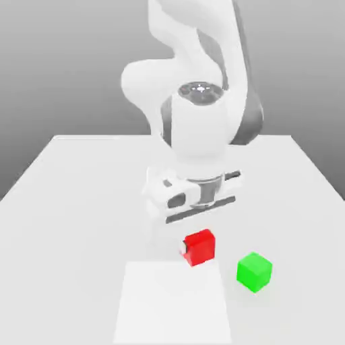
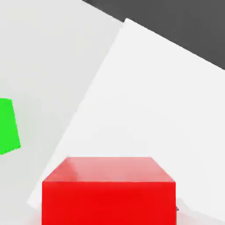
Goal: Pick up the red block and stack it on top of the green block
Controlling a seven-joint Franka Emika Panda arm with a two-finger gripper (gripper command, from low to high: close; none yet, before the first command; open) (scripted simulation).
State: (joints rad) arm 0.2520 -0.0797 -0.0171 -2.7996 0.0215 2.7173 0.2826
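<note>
The red block (image 1: 200,246) is a small plain cube directly under the arm's hand, near the middle of the table. My gripper (image 1: 197,249) reaches down around it and is shut on it, with one pale finger showing against the block's side toward the exterior view's left. In the hand view the red block (image 2: 108,191) sits very close to the camera. The green block (image 1: 254,271) stands on the table a short way toward the exterior view's right of the red one and slightly nearer the camera, apart from it. The same green block (image 2: 9,126) is at the picture's edge in the hand view.
A brighter white rectangular patch (image 1: 174,303) lies on the light grey table (image 1: 74,202), just in front of the red block. The arm's white body (image 1: 199,121) rises behind the blocks. Dark floor (image 2: 189,26) lies beyond the table's edge.
</note>
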